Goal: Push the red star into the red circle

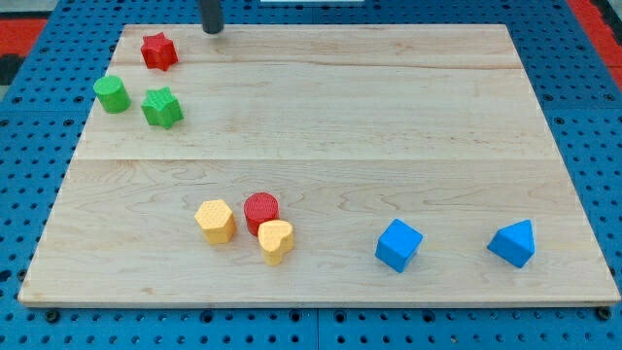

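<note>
1. The red star (158, 51) is a small, chunky block with blunt points and a ribbed top face, lying flat near the upper left corner of the wooden board (321, 107)
2. My tip (211, 29) rests at the board's top edge, just to the view's right of the red star and apart from it; the rod is bare and grasps nothing, having no jaws to open or close
3. The red circle (260, 209), a short cylinder with a ribbed top, stands low on the board, well apart from the star, toward the view's bottom and right of it
4. The yellow hexagon (215, 221) sits just left of the red circle, and the yellow heart (276, 241) touches it at its lower right
5. The green cylinder (112, 94) and the green star (162, 107) lie side by side just below the red star
6. The blue cube (398, 244) and the blue triangle (512, 243) sit at the lower right, apart from each other
</note>
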Controlling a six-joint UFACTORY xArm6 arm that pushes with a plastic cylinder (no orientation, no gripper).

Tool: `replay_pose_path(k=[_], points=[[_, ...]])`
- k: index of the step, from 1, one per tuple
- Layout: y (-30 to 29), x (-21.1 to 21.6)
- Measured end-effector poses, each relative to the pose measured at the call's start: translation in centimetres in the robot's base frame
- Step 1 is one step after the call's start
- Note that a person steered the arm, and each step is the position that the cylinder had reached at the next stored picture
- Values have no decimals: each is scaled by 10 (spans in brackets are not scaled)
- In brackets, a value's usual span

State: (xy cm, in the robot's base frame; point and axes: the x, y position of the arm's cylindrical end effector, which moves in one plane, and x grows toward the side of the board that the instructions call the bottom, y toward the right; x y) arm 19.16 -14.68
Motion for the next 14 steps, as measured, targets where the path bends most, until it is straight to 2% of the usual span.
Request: replay_pose_path(k=[1,2,3,4,5,6,7,9,11,13,14], points=[[-26,1],[-90,5],[-105,49],[-56,62],[-35,50],[-4,102],[-1,136],[-1,135],[1,165],[19,109],[44,130]])
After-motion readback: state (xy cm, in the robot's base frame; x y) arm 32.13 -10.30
